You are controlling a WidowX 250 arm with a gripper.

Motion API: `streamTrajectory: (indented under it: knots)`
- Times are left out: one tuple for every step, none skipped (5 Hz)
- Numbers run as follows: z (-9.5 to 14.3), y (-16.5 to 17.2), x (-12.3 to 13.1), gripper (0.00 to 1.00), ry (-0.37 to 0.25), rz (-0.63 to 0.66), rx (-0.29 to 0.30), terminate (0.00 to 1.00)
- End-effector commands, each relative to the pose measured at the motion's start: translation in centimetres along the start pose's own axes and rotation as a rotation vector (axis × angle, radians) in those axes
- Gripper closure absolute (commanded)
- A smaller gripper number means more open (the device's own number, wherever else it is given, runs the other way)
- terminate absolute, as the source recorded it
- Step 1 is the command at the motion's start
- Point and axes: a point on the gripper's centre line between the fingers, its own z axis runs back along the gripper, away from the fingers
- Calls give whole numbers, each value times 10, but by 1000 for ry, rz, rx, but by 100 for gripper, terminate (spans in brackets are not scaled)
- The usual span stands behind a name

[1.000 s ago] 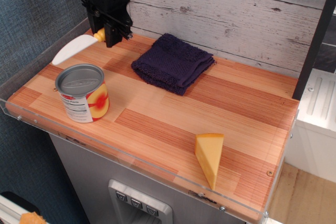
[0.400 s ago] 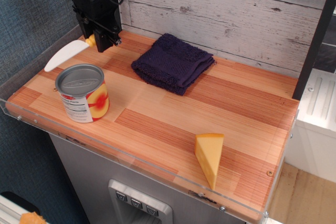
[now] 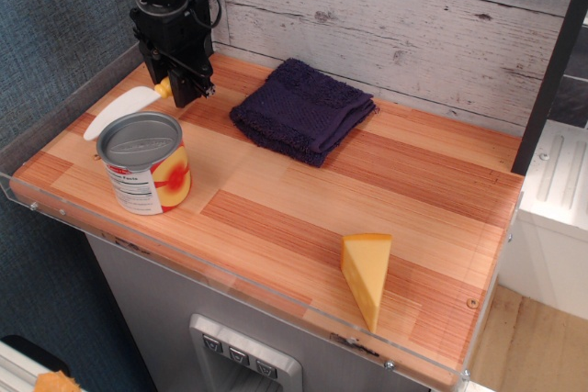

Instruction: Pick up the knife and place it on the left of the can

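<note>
one black gripper point(image 3: 180, 89) is hanging over the back left corner of the wooden table point(image 3: 303, 218), its fingers closing on the yellow handle of one knife point(image 3: 124, 107). only a sliver of that handle is showing beside the fingertips. the white blade is sticking out to the left and pointing slightly down toward the table's left edge; whether its tip is touching the wood i cannot tell. the blade is lying just behind and to the left of the can's lid, close to it in this view.

one can point(image 3: 143, 162) is standing upright near the front left corner, grey lid on top, label of white, red and yellow facing forward. one dark purple cloth point(image 3: 303, 109) is lying folded near the back wall, to the right of the gripper and well apart from the can. one cheese wedge point(image 3: 367, 273) is standing near the front right edge, far from everything else. a clear plastic rim point(image 3: 230, 286) is running along the table's front and right sides.
</note>
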Motion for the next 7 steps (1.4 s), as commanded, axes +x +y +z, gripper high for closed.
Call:
streamTrajectory:
  knots:
    - [1,9,0,100,-2,3,14,0]
    - [1,8,-1,100,3,7,14,0]
    - [1,11,-2,0,25,20,2,0]
    - [2,11,-2,0,32,14,-1,0]
    - [6,13,0,0,31,19,5,0]
    - [18,14,6,0,16,11,18,0]
    - [33,13,14,0,5,8,43,0]
